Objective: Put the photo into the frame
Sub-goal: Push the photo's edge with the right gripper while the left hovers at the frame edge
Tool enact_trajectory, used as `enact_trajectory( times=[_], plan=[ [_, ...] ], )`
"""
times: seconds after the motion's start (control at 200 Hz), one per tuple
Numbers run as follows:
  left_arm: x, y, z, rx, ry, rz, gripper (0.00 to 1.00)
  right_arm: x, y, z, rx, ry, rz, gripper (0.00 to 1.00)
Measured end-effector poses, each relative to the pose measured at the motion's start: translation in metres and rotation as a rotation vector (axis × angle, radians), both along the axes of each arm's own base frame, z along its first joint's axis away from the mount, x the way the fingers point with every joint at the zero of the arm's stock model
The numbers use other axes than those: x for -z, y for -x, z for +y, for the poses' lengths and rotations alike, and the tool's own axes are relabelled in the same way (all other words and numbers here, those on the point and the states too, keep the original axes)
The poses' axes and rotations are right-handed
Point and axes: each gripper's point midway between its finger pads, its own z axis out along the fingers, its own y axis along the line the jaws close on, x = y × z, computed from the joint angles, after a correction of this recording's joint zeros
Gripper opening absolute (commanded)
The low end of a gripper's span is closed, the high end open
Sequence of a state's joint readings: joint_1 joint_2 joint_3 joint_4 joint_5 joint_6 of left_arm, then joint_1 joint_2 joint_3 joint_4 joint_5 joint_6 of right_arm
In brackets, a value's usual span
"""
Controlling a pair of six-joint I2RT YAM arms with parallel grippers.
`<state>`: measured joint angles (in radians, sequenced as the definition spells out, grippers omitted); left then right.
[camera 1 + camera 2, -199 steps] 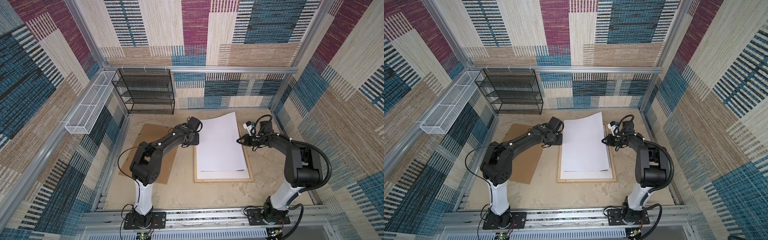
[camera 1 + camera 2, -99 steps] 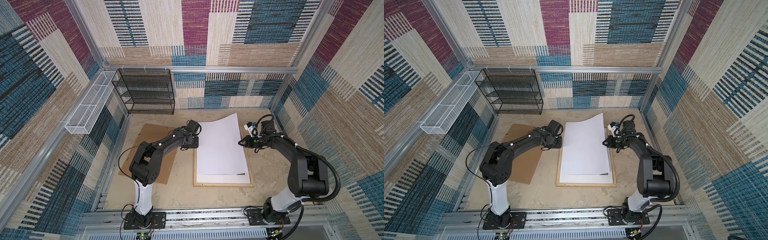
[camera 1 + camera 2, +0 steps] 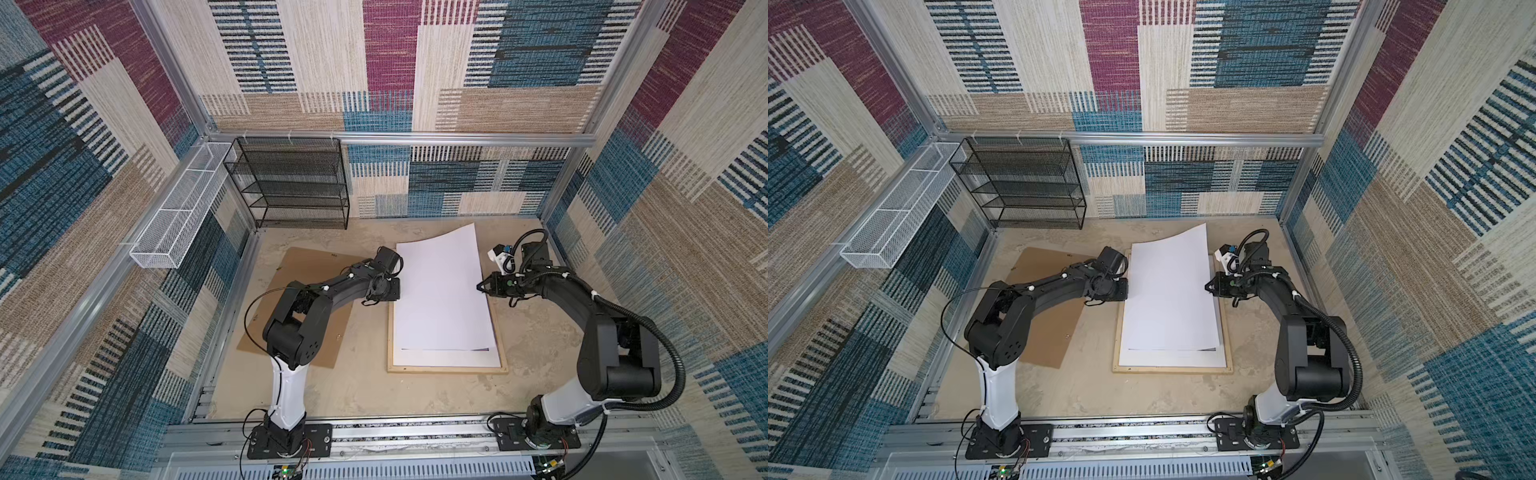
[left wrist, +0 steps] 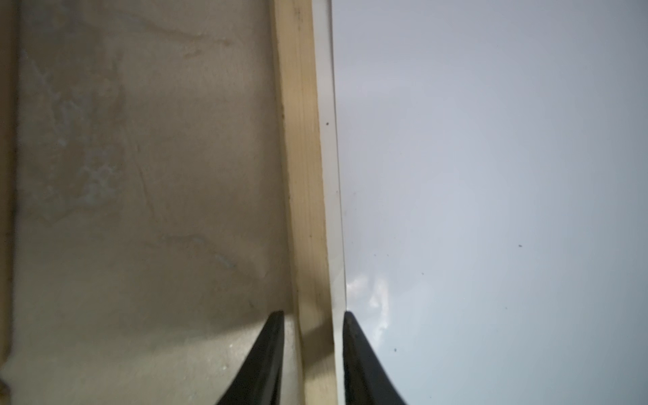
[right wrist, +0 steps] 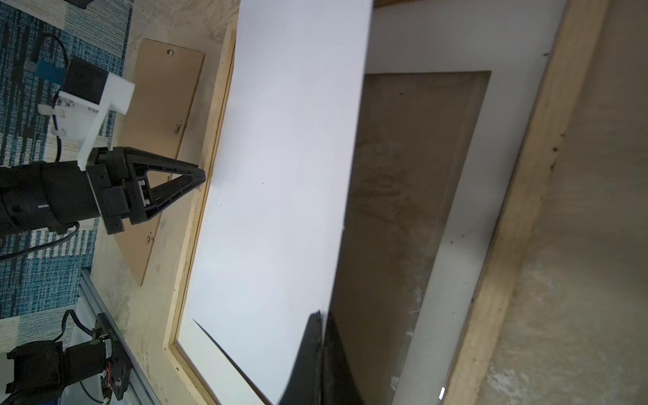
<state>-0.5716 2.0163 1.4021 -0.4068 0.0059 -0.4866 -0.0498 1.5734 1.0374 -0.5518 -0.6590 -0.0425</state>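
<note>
The photo [image 3: 442, 291] [image 3: 1169, 291] lies white back up over the pale wooden frame [image 3: 449, 370] [image 3: 1171, 369], its far right corner curling upward. My right gripper [image 3: 480, 286] [image 5: 321, 315] is shut on the photo's right edge and holds that side lifted. Under it a white mat [image 5: 473, 245] sits in the frame [image 5: 526, 210]. My left gripper [image 3: 392, 289] [image 4: 312, 315] is at the frame's left rail [image 4: 301, 140]. Its jaws stand apart astride the rail, with a gap on the outer side. The inner finger is at the photo's [image 4: 491, 175] edge.
A brown backing board [image 3: 299, 307] [image 5: 164, 122] lies flat left of the frame, under the left arm. A black wire shelf [image 3: 291, 183] stands at the back left. A white wire basket [image 3: 178, 208] hangs on the left wall.
The left gripper has moved nearer along the frame's left rail and its jaws have narrowed. The frame's near rail lies closer to the front, and more mat shows past the photo's near edge.
</note>
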Motion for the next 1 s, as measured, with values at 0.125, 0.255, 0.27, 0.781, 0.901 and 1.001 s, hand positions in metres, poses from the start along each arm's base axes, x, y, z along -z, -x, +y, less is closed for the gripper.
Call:
enact_trajectory(
  times=[0.125,0.255,0.27,0.781,0.901,1.001],
  plan=[
    [0.005,-0.005,-0.002,-0.004,-0.008,0.001,0.20,0.004,0.000,-0.001,0.006,0.012,0.009,0.00],
    [0.006,-0.015,-0.001,-0.028,-0.026,-0.018,0.13,0.006,0.000,-0.001,0.007,0.012,0.017,0.00],
    [0.006,-0.016,-0.001,-0.029,-0.027,-0.020,0.13,0.006,0.000,-0.001,0.007,0.012,0.018,0.00],
    [0.008,-0.051,0.001,-0.148,0.014,-0.062,0.05,0.008,-0.001,0.000,0.002,0.012,0.028,0.00],
    [0.009,-0.051,0.001,-0.146,0.019,-0.055,0.05,0.009,-0.001,0.001,-0.003,0.013,0.030,0.00],
    [0.008,-0.051,0.001,-0.145,0.024,-0.053,0.05,0.013,-0.002,0.000,0.001,0.020,0.038,0.02]
  ],
)
